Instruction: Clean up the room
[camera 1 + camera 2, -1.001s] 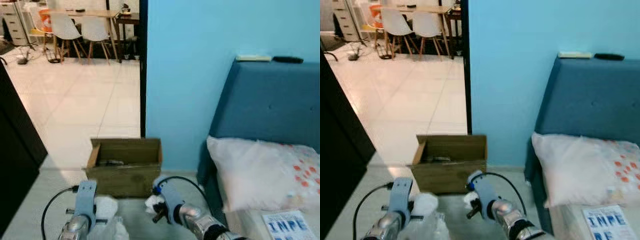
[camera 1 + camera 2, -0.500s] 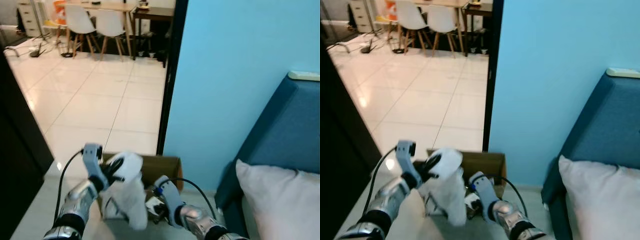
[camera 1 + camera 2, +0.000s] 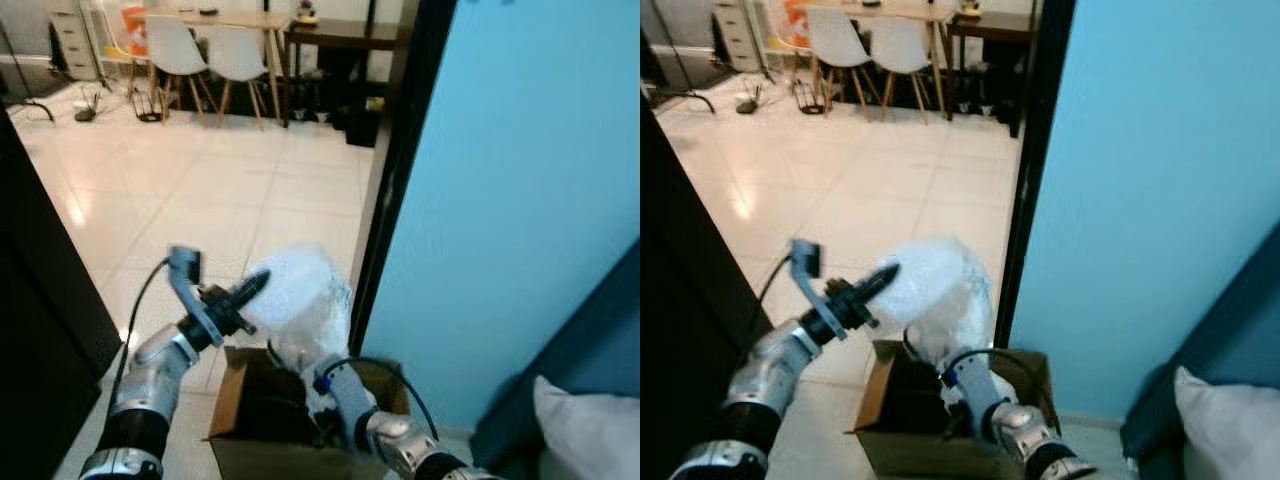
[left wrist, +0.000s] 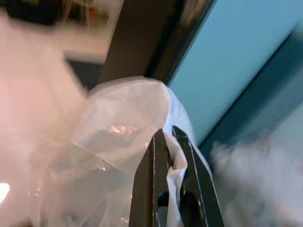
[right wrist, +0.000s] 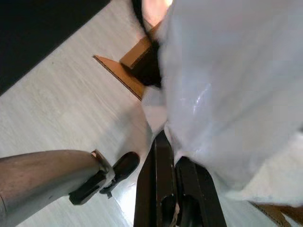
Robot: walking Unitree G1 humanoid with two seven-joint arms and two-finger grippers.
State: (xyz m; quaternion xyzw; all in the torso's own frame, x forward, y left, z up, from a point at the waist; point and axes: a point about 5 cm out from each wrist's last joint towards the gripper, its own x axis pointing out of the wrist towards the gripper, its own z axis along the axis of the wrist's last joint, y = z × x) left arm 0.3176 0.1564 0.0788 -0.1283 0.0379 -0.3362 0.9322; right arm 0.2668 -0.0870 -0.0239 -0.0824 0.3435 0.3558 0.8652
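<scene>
Step in hand: As the plastic bag (image 3: 305, 300) hangs above the cardboard box (image 3: 240, 425), the sound course, by my judgement, is to lower it until most of it sits inside the box's open top before letting go, since light film drifts.
Left gripper (image 3: 250, 288): raised at left of the bag, fingers (image 4: 154, 175) clenched on a fold of film.
Right gripper (image 5: 173, 189): low and near, by the box, fingers pinched on the bag's lower edge.
Bag: thin, translucent white, crinkled, ballooned, glossy.
Box: brown corrugated card, flaps open, on the floor by the blue wall (image 3: 520, 200).
Floor (image 3: 200, 190): pale glossy tile.
</scene>
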